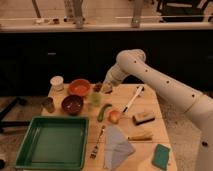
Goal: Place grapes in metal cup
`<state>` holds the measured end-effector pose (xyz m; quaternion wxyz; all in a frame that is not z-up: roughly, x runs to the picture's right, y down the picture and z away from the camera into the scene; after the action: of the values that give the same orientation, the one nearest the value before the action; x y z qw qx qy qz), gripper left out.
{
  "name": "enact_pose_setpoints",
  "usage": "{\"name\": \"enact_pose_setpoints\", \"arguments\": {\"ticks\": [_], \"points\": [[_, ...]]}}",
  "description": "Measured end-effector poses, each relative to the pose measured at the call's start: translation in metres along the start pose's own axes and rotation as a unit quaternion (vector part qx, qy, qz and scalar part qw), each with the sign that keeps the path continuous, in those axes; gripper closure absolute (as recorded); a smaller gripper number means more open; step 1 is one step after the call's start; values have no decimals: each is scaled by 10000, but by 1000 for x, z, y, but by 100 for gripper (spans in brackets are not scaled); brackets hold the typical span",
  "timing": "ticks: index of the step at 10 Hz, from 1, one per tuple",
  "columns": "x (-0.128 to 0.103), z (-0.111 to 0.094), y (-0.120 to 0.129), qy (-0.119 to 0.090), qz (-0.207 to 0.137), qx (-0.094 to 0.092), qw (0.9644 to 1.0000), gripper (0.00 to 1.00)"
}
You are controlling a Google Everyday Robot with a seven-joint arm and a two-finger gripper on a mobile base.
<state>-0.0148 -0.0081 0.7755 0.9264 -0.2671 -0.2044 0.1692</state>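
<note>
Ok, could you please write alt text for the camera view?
A white robot arm reaches over a wooden table, its shut gripper over the far edge; whether it holds the grapes is unclear. The metal cup stands at the left, behind a green tray.

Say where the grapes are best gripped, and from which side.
Probably across the middle of the bunch, coming from above, though I see no grapes lying on the table. The gripper is shut, above the table; whether it holds them I cannot tell.
</note>
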Motion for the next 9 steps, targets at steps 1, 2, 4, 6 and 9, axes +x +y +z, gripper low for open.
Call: {"name": "enact_pose_setpoints", "arguments": {"ticks": [1, 2, 4, 6, 9], "points": [[-19, 8, 9, -10, -205, -72, 9998, 100], [-40, 16, 18, -33, -422, -141, 9990, 100], [-83, 28, 38, -108, -887, -288, 9956, 100], [-110, 35, 55, -185, -1286, -443, 9905, 100], [-122, 42, 67, -265, -1483, -619, 9866, 100]]}}
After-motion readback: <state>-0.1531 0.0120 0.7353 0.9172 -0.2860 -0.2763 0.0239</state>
